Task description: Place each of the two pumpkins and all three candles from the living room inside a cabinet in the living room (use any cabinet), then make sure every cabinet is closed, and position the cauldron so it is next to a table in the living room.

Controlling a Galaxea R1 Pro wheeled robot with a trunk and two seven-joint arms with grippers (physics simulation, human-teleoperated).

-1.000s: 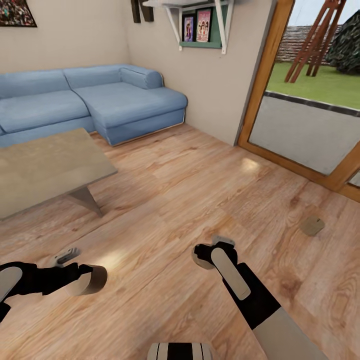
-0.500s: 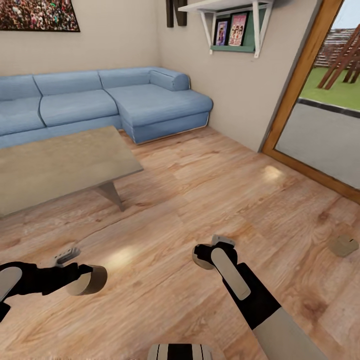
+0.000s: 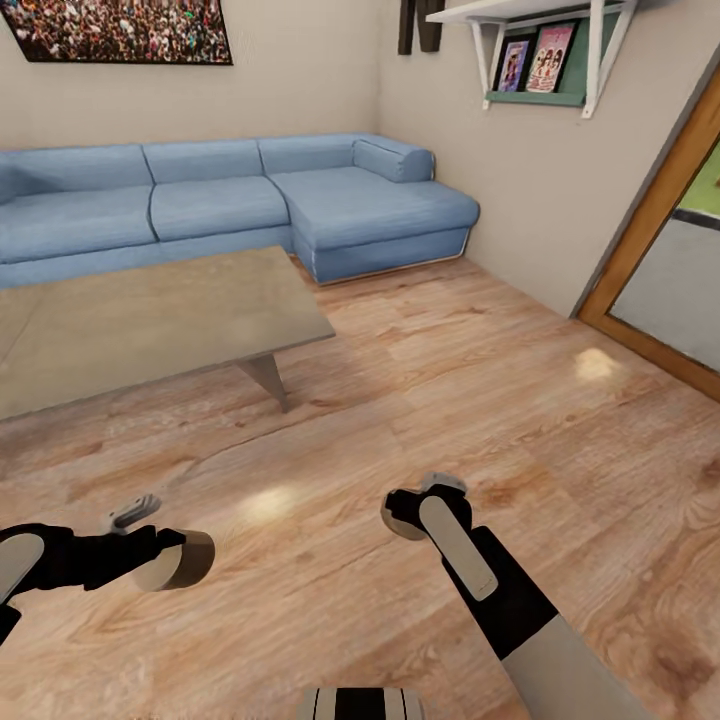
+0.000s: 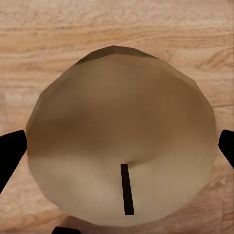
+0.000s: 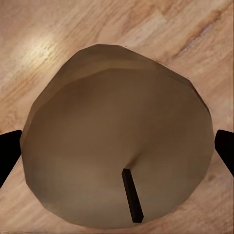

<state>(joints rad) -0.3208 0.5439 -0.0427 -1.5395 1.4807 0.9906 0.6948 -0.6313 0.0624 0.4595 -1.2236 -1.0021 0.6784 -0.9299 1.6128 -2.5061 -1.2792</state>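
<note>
Each of my grippers holds a beige candle above the wood floor. My left gripper (image 3: 165,560) is shut on one candle (image 3: 190,562), low at the left in the head view. My right gripper (image 3: 412,508) is shut on another candle (image 3: 398,515) near the middle. In the left wrist view the candle (image 4: 122,141) shows its top and dark wick between black fingers (image 4: 10,152). The right wrist view shows the same: candle (image 5: 117,146) between fingers (image 5: 224,146). The grey table (image 3: 150,320) stands ahead to the left. The pumpkins, cabinet and cauldron are out of view.
A blue L-shaped sofa (image 3: 260,200) runs along the far wall behind the table. A wall shelf (image 3: 540,60) with pictures hangs at the right, left of the wood-framed glass door (image 3: 660,280). Plank floor (image 3: 480,380) stretches between the table and the door.
The camera has swung left, so the sofa, table and door slid right in the picture. A beige candle lying on the floor at the right has left the view. Both arms hold as before.
</note>
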